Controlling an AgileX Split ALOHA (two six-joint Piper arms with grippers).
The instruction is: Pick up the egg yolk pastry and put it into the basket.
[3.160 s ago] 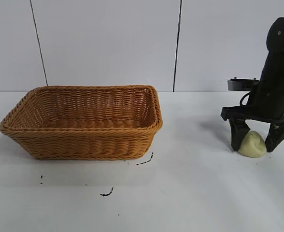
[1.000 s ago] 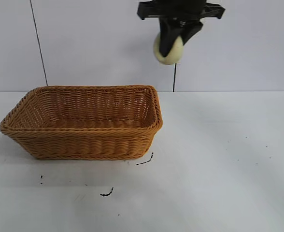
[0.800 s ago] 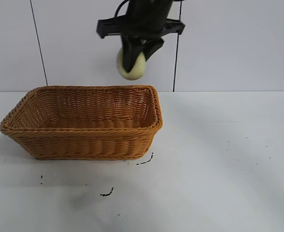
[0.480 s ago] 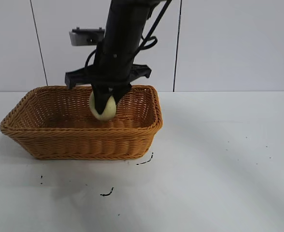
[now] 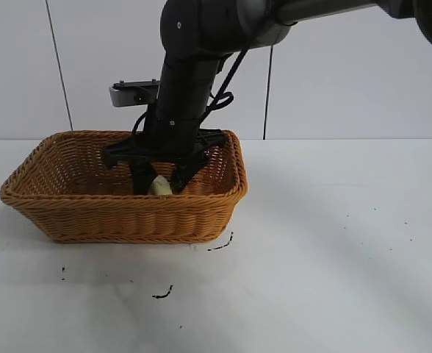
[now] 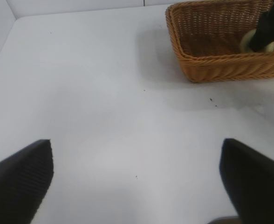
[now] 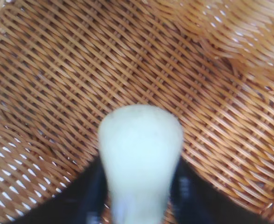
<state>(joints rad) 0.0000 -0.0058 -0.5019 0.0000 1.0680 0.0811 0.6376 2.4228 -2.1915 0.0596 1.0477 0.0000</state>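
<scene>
— Where's the egg yolk pastry (image 5: 159,187)?

— Down inside the basket (image 5: 69,209), low behind the near wall, toward the right half in the exterior view. Only the pale top showing over the woven rim there.

— Held or lying loose?

— Held. Right gripper (image 5: 157,184) lowered into the basket, dark fingers (image 5: 138,179) pressed on either side of the pastry. Same in the right wrist view: cream lump (image 7: 139,154) pinched between two dark fingers (image 7: 92,191), wicker floor (image 7: 221,116) right behind it. Can't tell whether touching the floor or just above.

— And the arm itself?

— Reaching in from the upper right, bent down steeply over the basket's right end.

— Left side?

— Left gripper (image 6: 137,186) off to one side, well apart from the basket, above bare white surface (image 6: 104,116). Fingers (image 6: 20,179) spread wide, nothing between them. Basket (image 6: 211,65) visible in the far corner of that view, with a bit of pastry (image 6: 247,41) peeking past the other arm's dark finger.

— Anything else around?

— A few small dark marks (image 5: 220,245) on the surface in front of the basket.
</scene>
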